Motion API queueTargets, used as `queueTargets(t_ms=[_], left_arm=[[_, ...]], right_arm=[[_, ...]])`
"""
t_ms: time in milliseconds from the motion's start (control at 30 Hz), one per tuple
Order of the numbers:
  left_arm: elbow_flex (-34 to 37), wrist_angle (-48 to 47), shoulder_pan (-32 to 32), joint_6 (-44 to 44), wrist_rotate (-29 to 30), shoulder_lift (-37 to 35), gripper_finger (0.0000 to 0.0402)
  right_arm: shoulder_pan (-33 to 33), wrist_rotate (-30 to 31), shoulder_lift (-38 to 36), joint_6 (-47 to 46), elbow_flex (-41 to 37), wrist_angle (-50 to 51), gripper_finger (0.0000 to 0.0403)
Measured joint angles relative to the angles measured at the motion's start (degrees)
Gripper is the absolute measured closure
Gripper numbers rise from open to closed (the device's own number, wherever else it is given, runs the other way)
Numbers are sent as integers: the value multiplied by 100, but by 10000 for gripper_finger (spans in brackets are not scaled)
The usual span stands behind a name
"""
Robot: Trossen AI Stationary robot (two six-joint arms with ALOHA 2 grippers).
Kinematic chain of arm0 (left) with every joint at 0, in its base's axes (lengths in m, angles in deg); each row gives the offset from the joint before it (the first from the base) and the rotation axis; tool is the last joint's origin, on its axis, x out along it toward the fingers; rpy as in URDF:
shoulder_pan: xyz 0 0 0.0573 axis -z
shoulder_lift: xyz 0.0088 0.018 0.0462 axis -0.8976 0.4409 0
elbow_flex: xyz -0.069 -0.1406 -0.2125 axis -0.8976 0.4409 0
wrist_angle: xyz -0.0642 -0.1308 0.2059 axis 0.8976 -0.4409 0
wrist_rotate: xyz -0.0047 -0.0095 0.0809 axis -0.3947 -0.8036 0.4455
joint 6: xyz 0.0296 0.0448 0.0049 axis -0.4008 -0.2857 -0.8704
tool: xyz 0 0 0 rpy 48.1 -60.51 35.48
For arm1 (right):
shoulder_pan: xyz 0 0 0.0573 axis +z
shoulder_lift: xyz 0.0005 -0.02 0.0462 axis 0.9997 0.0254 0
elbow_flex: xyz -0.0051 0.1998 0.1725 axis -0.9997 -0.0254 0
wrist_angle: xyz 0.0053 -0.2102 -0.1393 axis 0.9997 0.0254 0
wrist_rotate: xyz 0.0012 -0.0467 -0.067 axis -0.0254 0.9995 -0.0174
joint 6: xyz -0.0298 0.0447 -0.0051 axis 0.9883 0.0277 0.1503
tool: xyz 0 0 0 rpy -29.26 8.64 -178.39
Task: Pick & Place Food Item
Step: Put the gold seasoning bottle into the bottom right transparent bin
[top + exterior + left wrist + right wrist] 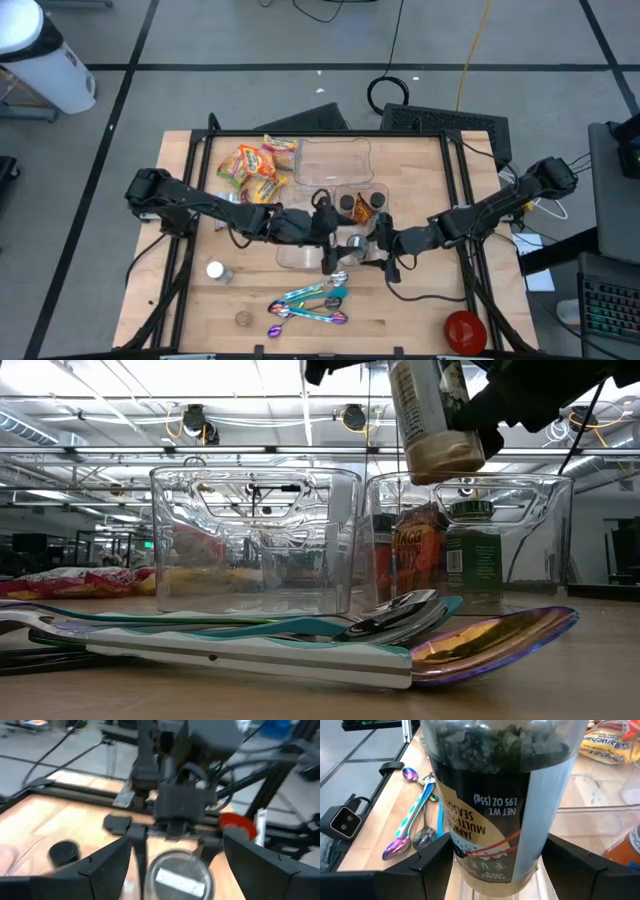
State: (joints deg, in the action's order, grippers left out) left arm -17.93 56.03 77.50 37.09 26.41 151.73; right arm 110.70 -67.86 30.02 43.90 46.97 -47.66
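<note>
A seasoning jar (500, 800) with dark flakes and a tan and black label is lifted above the clear bins, as the low view (435, 420) shows. My right gripper (377, 243) is shut on it at the table's middle. My left gripper (328, 240) is open and faces it from the table's left. In the left wrist view its two fingers (102, 865) stand on either side of the jar's silver base (180, 875) without touching it. My right gripper pinches the jar's labelled body (447, 845) between its two fingers (432, 862), one on each side. The fingers come about level from the table's right and lie across the jar. The jar is held upside down, lifted clear, its lid (445, 460) above the small bin.
A small clear bin (372, 190) with other jars stands just behind the grippers, with a large clear bin (335, 160) beyond it. Snack bags (255, 170) lie at the far left. Coloured spoons (310, 300) lie near the front edge, with a red thing (465, 330) at the front right.
</note>
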Motion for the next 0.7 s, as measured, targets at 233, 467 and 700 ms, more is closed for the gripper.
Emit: queueTargets(t_ms=[233,467,700], left_arm=[[-976,-1644,-36,-465,-123,120,76],[-2040,-3395,-95,-497,-280,479,76],[-2039,-3531,-105,-663,-303,928,76]], right_arm=[[-44,-4,34,0,0,21,145],[-121,-12,133,-13,-2,53,145],[-110,-25,133,-44,-2,23,145]])
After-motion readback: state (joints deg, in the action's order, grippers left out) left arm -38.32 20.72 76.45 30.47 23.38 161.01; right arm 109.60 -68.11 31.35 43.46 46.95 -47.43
